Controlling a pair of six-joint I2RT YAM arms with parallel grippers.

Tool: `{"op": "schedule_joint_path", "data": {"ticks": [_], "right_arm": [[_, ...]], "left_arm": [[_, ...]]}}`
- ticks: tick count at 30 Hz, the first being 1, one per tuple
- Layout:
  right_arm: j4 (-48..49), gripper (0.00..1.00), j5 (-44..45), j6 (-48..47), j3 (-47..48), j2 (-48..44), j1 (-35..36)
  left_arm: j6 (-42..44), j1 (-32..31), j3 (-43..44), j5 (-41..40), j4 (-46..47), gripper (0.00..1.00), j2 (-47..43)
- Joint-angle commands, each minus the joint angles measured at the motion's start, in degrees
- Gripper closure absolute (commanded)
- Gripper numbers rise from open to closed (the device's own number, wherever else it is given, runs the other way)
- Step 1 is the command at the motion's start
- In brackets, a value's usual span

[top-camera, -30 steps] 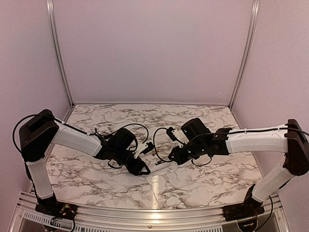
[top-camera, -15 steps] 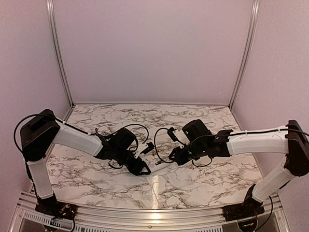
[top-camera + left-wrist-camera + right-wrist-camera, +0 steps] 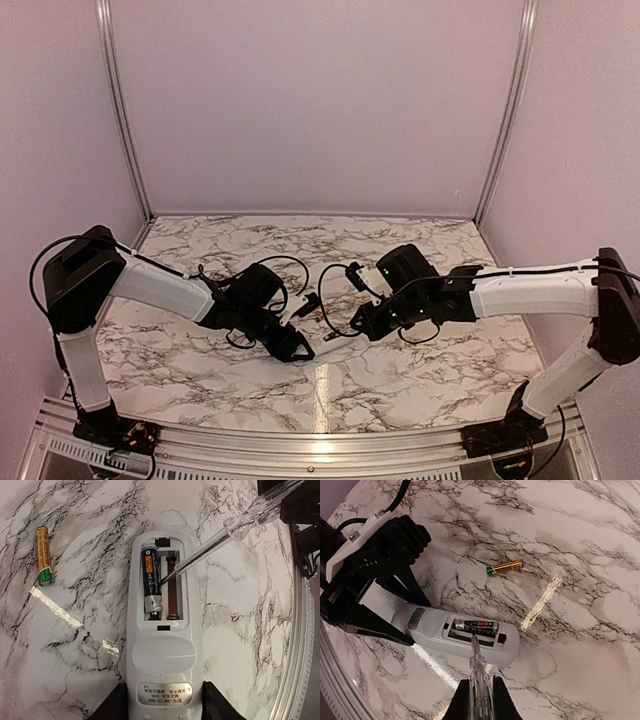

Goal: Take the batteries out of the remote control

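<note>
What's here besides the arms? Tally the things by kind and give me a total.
Remote control: 1
Batteries: 2, a gold one lying loose, a black one in the compartment
Clear pen-like tool: 1
Total: 4

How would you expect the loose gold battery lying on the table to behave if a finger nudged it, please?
The loose gold battery is a smooth cylinder lying on its side, so it would probably roll. The marble table looks glossy, so it may also slide.
</note>
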Motion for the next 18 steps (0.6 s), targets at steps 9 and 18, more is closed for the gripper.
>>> {"op": "schedule_joint_path", "data": {"ticks": [9,18], "right_arm": [[-3.30,1.00,5.08,-1.86,3.63,-0.38,0.12],[-2.90,1.00,4.82,-2.51,4.65,-0.40,0.13]], "left_arm": [[-0.18,-0.63,1.89,4.76,0.13,0.74,1.72],[-0.60,-0.65,2.06,4.77,0.02,0.75,1.78]]}}
